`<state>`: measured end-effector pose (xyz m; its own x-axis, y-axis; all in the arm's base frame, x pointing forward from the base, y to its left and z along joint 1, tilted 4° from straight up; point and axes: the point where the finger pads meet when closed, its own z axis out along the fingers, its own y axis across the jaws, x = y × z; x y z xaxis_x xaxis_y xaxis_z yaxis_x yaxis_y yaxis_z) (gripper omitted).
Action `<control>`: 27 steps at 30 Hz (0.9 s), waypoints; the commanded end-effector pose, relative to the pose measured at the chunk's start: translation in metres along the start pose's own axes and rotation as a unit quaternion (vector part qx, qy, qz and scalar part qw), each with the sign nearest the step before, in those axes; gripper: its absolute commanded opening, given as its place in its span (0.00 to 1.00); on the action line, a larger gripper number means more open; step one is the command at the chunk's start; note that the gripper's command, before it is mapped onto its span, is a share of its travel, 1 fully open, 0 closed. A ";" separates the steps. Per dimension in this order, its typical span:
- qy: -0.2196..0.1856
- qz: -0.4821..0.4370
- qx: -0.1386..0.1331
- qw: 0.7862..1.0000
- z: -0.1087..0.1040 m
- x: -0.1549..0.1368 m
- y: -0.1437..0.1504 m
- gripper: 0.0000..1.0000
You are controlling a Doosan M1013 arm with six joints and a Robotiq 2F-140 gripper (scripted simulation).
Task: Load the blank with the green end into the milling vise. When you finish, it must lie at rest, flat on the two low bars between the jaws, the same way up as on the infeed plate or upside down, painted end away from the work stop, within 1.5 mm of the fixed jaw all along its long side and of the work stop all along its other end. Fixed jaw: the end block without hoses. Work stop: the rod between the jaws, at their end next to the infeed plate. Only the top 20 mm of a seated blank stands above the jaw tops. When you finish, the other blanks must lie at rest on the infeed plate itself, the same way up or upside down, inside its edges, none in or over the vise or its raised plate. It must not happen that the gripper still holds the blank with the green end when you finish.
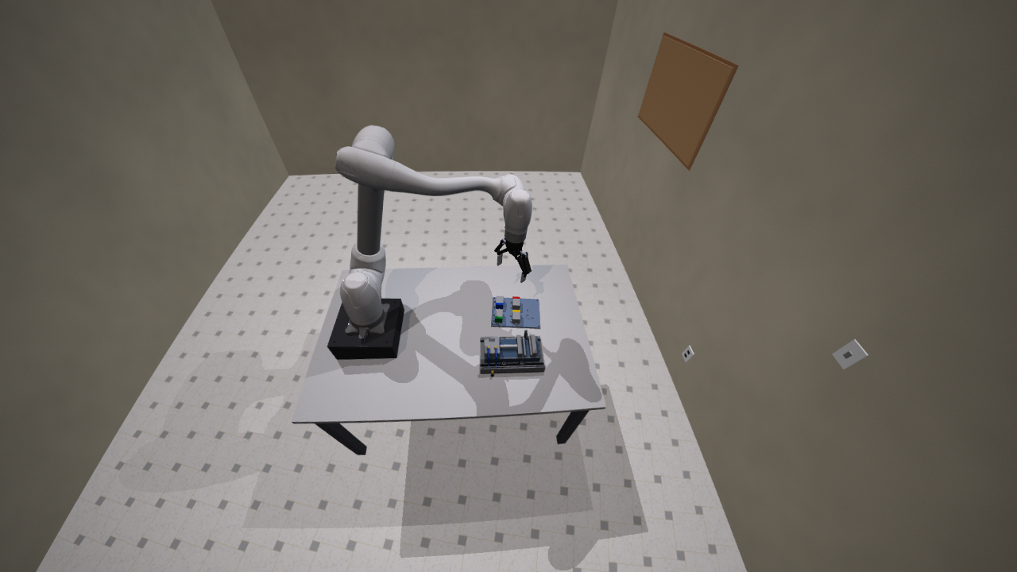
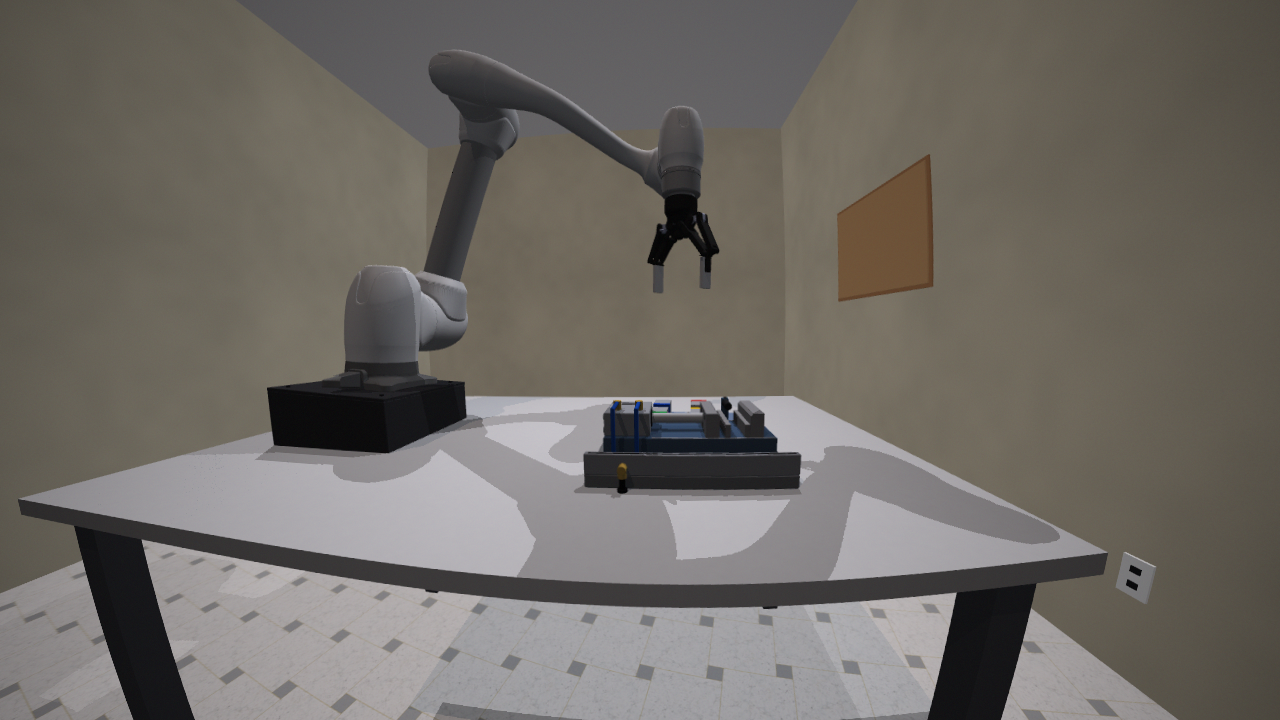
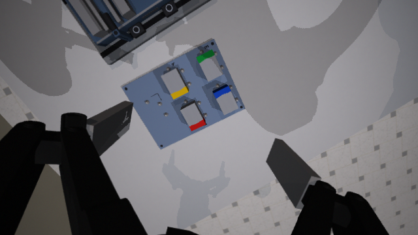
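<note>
Beige walls and a tiled floor are surrounding the grey tabletop, which is carrying the whole work. On it the blue infeed plate is lying just beside the milling vise, and in the wrist view the vise is standing at about 11 o'clock from the plate.

Four blanks are resting on the plate. The blank with the green end is sitting at the plate's 1 o'clock corner, on the side next to the vise, with its painted end pointing toward the vise. The yellow-ended blank, the blue-ended blank and the red-ended blank are lying apart from it in their own places. Nothing appears to be lying between the vise blocks yet.

The gripper is hanging high above the far part of the tabletop, well apart from every blank. Its jaws are standing fully open and are holding nothing.

I judge that the approach step is in hand: no blank is picked, so the task is only at its beginning. The next move is asking the arm to travel over the green-ended blank, to turn the wrist so that the jaws are facing its two long sides, and then to descend straight. The neighbour blanks and the small pins around each blank are close, so the open jaws are needing careful alignment before closing.
</note>
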<state>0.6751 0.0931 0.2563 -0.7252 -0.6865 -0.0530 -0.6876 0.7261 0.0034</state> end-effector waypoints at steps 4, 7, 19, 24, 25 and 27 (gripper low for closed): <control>0.000 -0.043 0.001 0.999 0.000 0.000 0.000 1.00; 0.000 -0.066 0.002 0.998 0.000 0.000 0.000 1.00; 0.000 -0.141 0.005 0.990 0.000 0.000 0.000 1.00; -0.001 -0.178 0.006 0.984 0.000 0.000 0.000 1.00; -0.001 -0.186 0.007 0.983 0.000 0.000 0.000 1.00; -0.001 -0.193 0.007 0.981 0.000 0.000 0.000 1.00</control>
<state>0.6751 0.0931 0.2563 -0.4200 -0.9062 -0.0484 -0.9062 0.4217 -0.0303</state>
